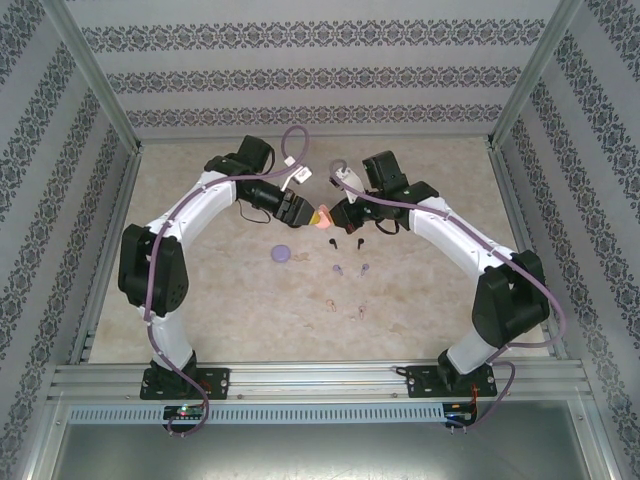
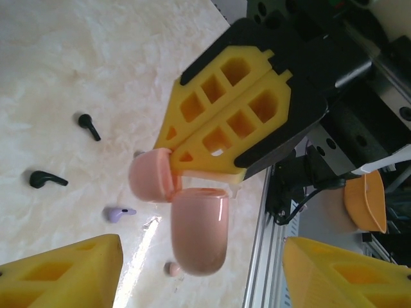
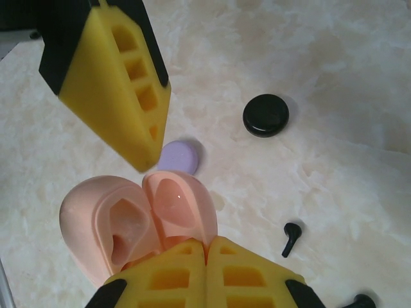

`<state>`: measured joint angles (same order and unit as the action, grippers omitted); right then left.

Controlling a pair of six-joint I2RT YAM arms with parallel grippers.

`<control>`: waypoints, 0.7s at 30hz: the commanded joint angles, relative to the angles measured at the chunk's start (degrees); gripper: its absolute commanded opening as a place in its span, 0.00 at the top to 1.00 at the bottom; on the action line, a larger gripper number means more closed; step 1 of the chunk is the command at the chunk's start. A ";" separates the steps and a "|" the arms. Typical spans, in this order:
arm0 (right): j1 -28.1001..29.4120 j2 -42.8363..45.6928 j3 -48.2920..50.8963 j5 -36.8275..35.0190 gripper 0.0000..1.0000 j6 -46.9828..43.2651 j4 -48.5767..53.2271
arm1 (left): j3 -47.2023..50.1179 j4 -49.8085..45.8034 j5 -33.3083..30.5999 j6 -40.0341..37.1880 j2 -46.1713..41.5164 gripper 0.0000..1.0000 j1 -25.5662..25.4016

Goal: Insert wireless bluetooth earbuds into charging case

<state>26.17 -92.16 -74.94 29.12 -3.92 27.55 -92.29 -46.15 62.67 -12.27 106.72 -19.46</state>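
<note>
The black earbuds, the lilac earbuds and the pale pink earbuds all lie loose on the marble-patterned table. From overhead I read them as three pairs in rows. The black pair is nearest the grippers, the lilac pair comes next, and the pale pink pair is nearest the arm bases. Each one is a small bud on a short stem.

The pink case is held above the table between the two grippers. Its lid is swung open on the hinge. The body is a glossy, rounded capsule.

The right gripper has its fingers pressed together, clamped on the pink case at the hinge side. The left gripper has its fingers spread, one on each side of the case. The left wrist view shows a gap on both sides, so it grasps nothing.

Differences between views:
- The right wrist view looks into the open case and shows the moulded hollows inside both halves. It also shows the black case and the lilac case lying flat on the table beyond.
- The left wrist view shows the outside of the case and the exact clamp point of the right fingers. Both black earbuds, one lilac and one pale pink earbud lie on the table below.
</note>
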 commanded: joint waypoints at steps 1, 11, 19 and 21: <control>0.97 -0.78 -2.14 -0.14 1.00 -0.66 0.09 | -1.14 -1.29 1.97 -1.97 1.52 0.35 -0.83; 1.60 -1.09 -2.40 0.01 1.00 -0.32 -0.22 | -1.33 -0.21 2.67 -1.59 2.40 0.43 -1.17; 1.69 -1.49 -2.93 -0.03 1.00 -0.21 -0.30 | -1.35 -1.22 3.41 -2.67 2.97 0.48 -1.10; 1.70 -1.62 -3.00 0.06 1.00 -0.12 -0.30 | -1.32 -1.39 3.55 -2.88 3.06 0.51 -1.11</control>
<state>27.27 -93.03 -76.25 29.12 -3.86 27.44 -92.29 -46.11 64.16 -13.08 109.25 -19.94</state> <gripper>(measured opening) 0.051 0.497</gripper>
